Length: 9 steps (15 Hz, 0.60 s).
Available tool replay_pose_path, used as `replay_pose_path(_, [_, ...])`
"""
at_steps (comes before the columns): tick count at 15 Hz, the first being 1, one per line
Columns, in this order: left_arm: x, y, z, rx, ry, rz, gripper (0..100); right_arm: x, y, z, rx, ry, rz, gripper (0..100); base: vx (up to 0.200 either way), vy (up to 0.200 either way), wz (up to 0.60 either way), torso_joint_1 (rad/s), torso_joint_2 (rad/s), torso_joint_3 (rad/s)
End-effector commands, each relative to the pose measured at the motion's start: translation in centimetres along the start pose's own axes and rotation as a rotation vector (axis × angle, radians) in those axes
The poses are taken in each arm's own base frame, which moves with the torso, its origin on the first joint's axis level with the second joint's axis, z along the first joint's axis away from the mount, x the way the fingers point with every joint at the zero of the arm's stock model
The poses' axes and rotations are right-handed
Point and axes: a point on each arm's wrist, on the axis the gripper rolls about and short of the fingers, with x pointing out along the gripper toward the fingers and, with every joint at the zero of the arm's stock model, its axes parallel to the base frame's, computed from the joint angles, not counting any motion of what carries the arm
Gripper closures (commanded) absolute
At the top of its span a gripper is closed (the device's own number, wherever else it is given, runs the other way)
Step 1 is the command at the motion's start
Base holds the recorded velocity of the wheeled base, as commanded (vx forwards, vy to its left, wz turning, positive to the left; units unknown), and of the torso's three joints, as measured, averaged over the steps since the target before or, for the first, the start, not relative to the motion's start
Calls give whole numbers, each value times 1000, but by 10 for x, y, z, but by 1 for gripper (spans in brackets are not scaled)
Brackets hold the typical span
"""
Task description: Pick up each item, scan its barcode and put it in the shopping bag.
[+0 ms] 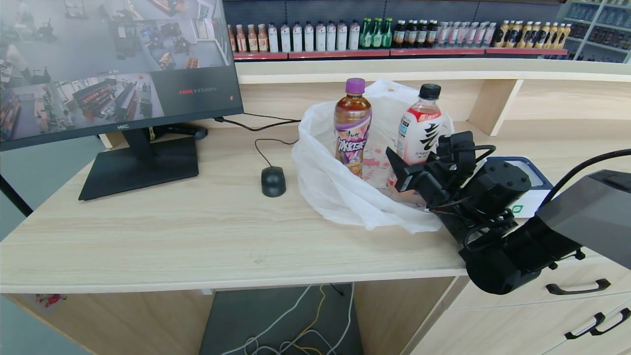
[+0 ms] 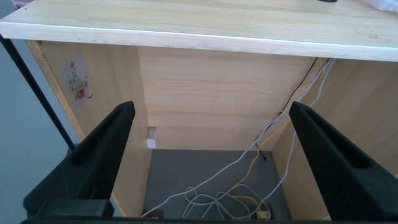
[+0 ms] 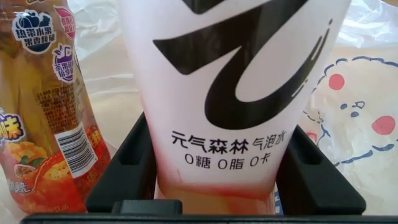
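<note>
A white plastic shopping bag [image 1: 340, 197] stands open on the wooden counter [image 1: 148, 236]. Inside it stands a tea bottle with a purple cap [image 1: 352, 128], whose barcode label [image 3: 74, 146] faces the right wrist camera. Beside that is a pale pink bottle with a black cap [image 1: 421, 128], upright in the bag. My right gripper [image 1: 402, 177] is shut on the lower body of the pink bottle [image 3: 217, 93], one finger [image 3: 121, 168] on each side. Below the counter's front edge [image 2: 186, 34] my left gripper [image 2: 211, 112] hangs open and holds nothing.
A monitor [image 1: 118, 64] on a black stand sits at the counter's left, a black mouse [image 1: 273, 181] with its cable just left of the bag. A white box with a blue top [image 1: 527, 192] sits behind my right arm. Loose cables [image 2: 230, 199] lie under the counter.
</note>
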Motion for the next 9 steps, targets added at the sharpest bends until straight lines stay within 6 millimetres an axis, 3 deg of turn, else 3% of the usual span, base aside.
replay_pose_path(1, [0,0,0,0,-1,0,0,-1,1,0,2,4,3,100,0,0,0,0,0,0])
replay_pose_path(3, [0,0,0,0,-1,0,0,-3,0,-2,1,13,2,100,0,0,0,0,0,0])
replay_pose_path(4, [0,0,0,0,-1,1,0,-4,0,-1,1,15,2,0,0,0,0,0,0,0])
replay_pose_path(9, [0,0,0,-1,-1,1,0,-23,-1,21,2,14,5,0,0,0,0,0,0,0])
